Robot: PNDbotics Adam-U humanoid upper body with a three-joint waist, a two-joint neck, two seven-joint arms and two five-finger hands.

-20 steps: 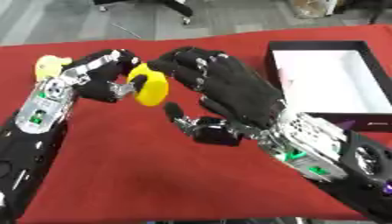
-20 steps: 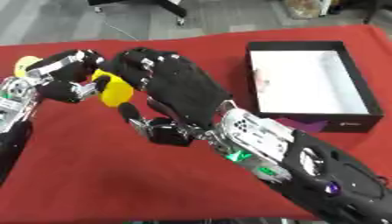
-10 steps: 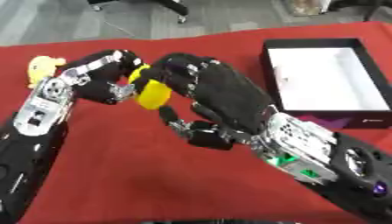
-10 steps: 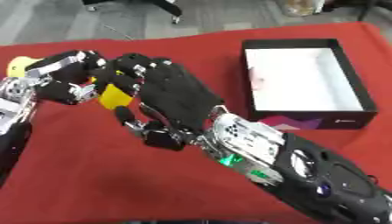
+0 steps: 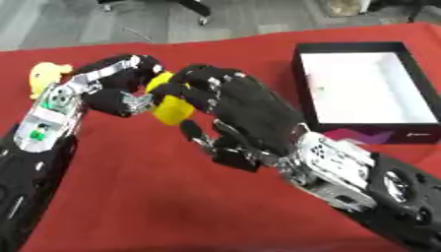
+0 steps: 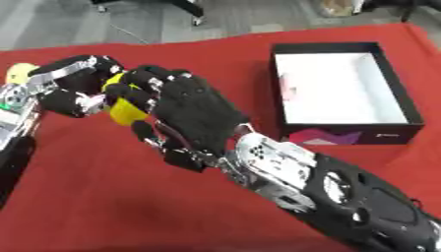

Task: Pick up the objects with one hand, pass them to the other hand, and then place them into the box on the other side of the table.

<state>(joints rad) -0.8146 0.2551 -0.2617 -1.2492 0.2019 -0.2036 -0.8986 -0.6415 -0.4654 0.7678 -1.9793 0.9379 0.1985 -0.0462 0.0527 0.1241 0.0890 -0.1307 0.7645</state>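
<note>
right hand [image 5: 245,106] closed further over yellow object [image 5: 172,106] | left hand [image 5: 116,88] grips | box [image 5: 362,49] apart

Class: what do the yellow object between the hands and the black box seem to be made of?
Yellow object: likely smooth plastic or rubber, given its uniform colour and rounded form. Black box: probably matte cardboard, with thin straight walls, a white inside and print on the front.

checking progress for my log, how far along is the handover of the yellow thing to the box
Done: the yellow object is off the table, gripped by the left robot hand. In hand: the handover, with the right robot hand curling its fingers onto the object. Left: release by the left, then carrying it to the black box, which holds only a small pink item.
</note>
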